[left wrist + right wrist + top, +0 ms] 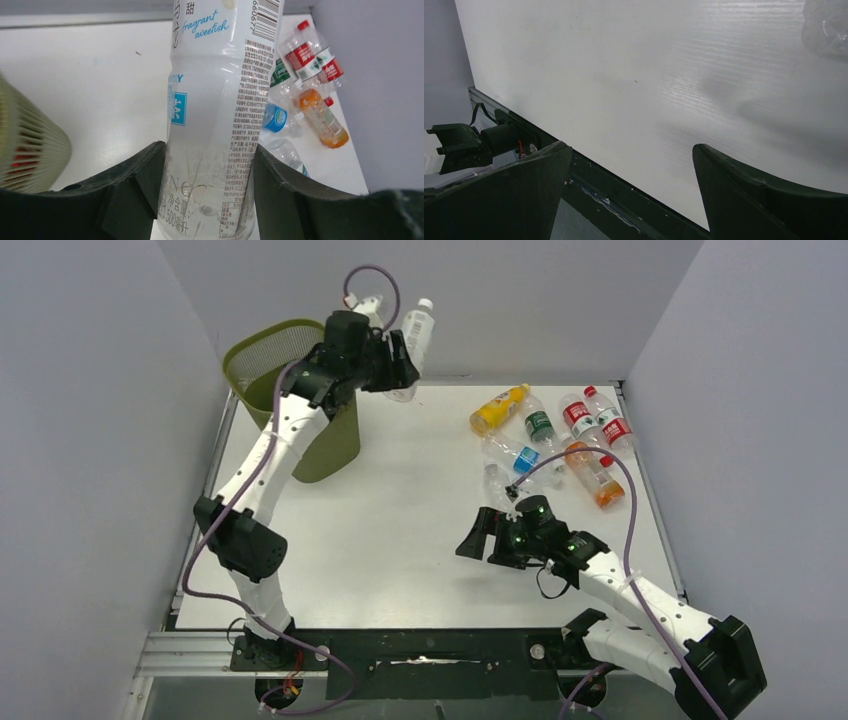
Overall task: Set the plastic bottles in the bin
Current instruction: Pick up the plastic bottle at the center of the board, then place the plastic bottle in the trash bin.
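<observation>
Holding a white-labelled bottle (418,332) aloft: left gripper (400,358) was clamped on its labelled lower body.
Bottle rode cap up, just off the bin (262,352) rim toward 3 o'clock. Bin stood at the table's (400,500) 11 o'clock. Other bottles (560,430) lay clustered at 1–2 o'clock. Right gripper (487,537) hung low near 4 o'clock, jaws spread wide, empty.
</observation>
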